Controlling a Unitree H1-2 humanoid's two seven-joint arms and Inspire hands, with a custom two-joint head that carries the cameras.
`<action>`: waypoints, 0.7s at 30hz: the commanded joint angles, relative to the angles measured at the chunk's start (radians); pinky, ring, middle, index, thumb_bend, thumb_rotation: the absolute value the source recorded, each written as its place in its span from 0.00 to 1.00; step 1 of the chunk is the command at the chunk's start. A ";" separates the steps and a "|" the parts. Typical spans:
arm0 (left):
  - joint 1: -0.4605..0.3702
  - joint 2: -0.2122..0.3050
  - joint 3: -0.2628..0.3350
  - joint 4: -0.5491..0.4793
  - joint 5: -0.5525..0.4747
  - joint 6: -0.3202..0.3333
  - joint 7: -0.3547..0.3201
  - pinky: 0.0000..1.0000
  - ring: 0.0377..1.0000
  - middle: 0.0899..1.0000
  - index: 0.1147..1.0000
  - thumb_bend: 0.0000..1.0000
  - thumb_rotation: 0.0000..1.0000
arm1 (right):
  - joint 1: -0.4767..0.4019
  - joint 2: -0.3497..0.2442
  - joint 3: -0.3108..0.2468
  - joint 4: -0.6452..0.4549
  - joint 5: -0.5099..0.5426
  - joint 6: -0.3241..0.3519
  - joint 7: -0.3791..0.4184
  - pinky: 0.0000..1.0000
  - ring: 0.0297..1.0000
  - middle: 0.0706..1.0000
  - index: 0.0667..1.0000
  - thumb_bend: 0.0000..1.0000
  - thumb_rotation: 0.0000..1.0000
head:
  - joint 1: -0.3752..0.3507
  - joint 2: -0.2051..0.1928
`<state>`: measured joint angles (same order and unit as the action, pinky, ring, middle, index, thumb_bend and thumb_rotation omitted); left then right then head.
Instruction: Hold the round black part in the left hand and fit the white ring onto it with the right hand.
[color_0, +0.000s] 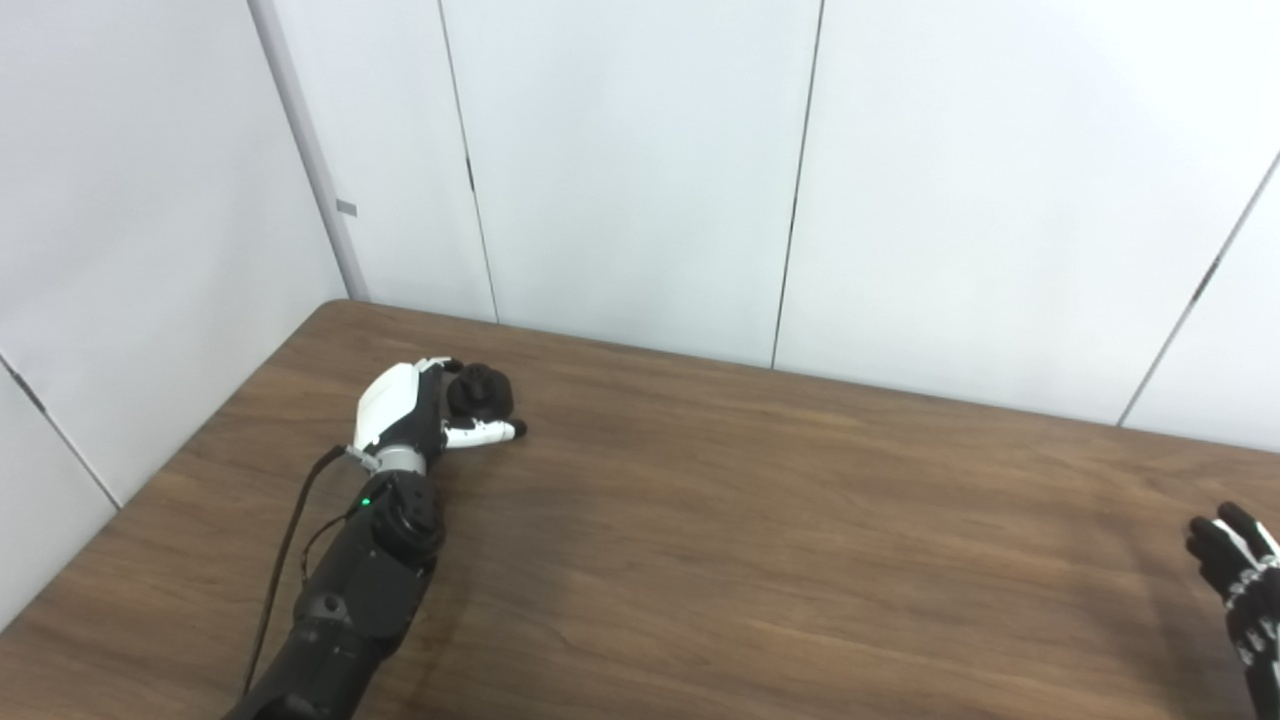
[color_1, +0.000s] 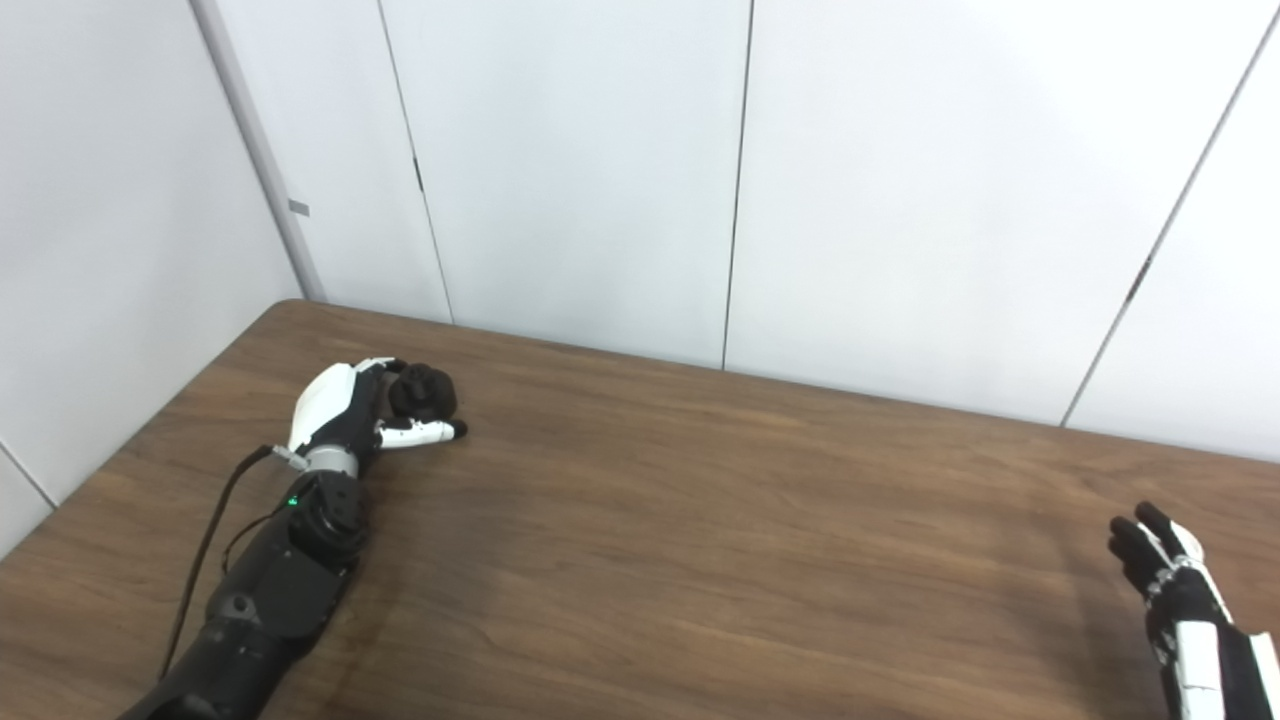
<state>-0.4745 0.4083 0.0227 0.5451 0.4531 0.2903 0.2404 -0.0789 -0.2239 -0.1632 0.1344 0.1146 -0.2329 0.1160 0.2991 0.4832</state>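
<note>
curling round the round black part (color_0: 480, 391), my left fingers (color_0: 487, 432) are gripping it just above the table (color_0: 700, 520), near the far left corner. my left hand (color_0: 415, 410) is lying low over the wood, white back turned left, wrist and dark forearm trailing back to the bottom edge with a cable alongside. my right hand (color_1: 1165, 570) is hovering well apart at the right edge, fingers (color_1: 1135, 540) spreading, holding nothing. white ring: i am not seeing it anywhere. white wall panels (color_0: 640, 170) are standing behind the table.
</note>
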 joint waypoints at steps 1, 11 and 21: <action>-0.052 0.018 0.007 -0.010 -0.003 -0.016 0.029 1.00 1.00 0.93 0.80 0.93 0.33 | 0.082 0.044 0.016 0.073 0.007 -0.012 -0.005 0.93 0.88 0.87 0.89 0.63 1.00 | 0.002 0.002; -0.048 0.023 0.002 0.002 0.001 -0.011 0.049 1.00 0.99 0.92 0.77 0.91 0.30 | 0.085 0.045 0.015 0.061 0.012 0.002 -0.005 0.94 0.89 0.87 0.89 0.62 1.00 | 0.009 0.008; -0.043 0.034 -0.005 -0.007 0.013 0.009 0.053 1.00 0.99 0.92 0.76 0.89 0.28 | 0.083 0.039 0.016 0.066 0.007 -0.004 -0.003 0.96 0.91 0.88 0.90 0.63 1.00 | 0.017 0.012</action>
<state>-0.4783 0.4086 0.0160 0.5574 0.4523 0.2999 0.2662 -0.0777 -0.2237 -0.1632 0.1312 0.1146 -0.2323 0.1161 0.3129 0.4955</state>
